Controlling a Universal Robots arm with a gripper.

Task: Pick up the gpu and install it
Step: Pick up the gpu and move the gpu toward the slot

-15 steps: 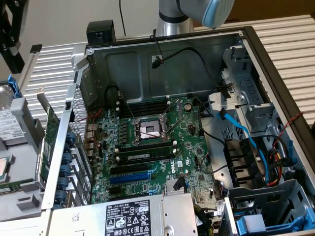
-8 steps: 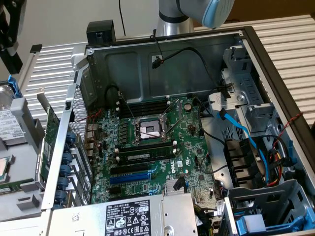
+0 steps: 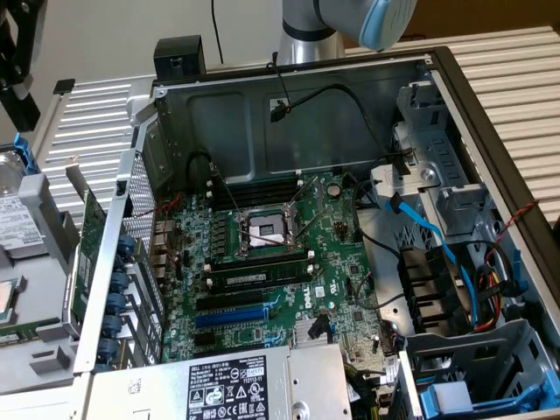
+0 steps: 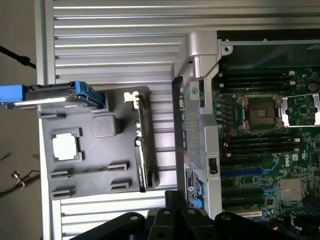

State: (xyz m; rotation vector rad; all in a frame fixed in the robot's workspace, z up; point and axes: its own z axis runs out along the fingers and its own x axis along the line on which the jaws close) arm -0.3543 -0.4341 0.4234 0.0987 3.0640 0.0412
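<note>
Empty gripper (image 4: 174, 200), fingers together, touching nothing, up above the tray side. The gpu (image 4: 142, 145) isn't picked yet: it stands on edge in the grey tray (image 4: 95, 165) on the surface, just outside the case (image 3: 262, 114), about 9 o'clock in the exterior view. Beyond is the motherboard (image 3: 350, 262), blue slot (image 3: 229, 316) free. Reads as the approach step. A grasp would need the fingers parted and lined up over the card's top edge.

We count one open dark metal computer case (image 3: 262, 114), one large green motherboard (image 3: 289, 262), one grey plastic parts tray (image 4: 90, 170), one small green gpu card (image 4: 142, 145), one square silver processor chip (image 4: 66, 145), one blue-framed drive (image 4: 50, 95), one labelled silver power supply (image 3: 219, 385) and one black end effector (image 4: 175, 200)
</note>
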